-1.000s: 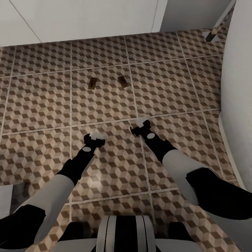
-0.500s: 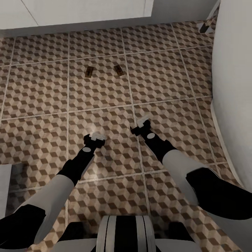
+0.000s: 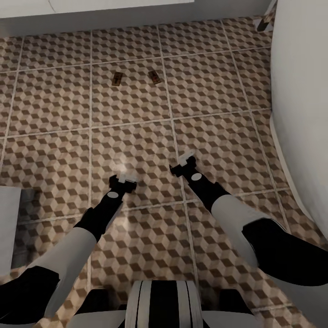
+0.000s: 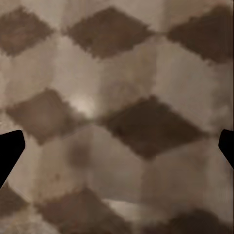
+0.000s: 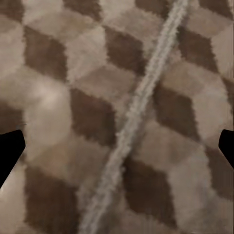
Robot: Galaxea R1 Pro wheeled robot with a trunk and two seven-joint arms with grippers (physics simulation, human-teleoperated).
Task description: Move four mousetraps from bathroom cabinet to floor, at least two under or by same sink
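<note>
My left gripper (image 3: 123,175) and right gripper (image 3: 183,160): both spread wide, empty, above cube-patterned brown-beige tiled floor (image 3: 136,136). Two small brown wooden mousetraps (image 3: 117,79) (image 3: 155,77): on that floor, well ahead of both grippers.

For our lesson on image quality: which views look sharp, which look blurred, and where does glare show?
Head view: fairly sharp, two mousetraps readable on the bathroom floor, a pale sheen by the left pincer. Left wrist view: soft, smeared tile pattern with a bright glare spot. Right wrist view: blurred too, grout line fuzzy.
</note>
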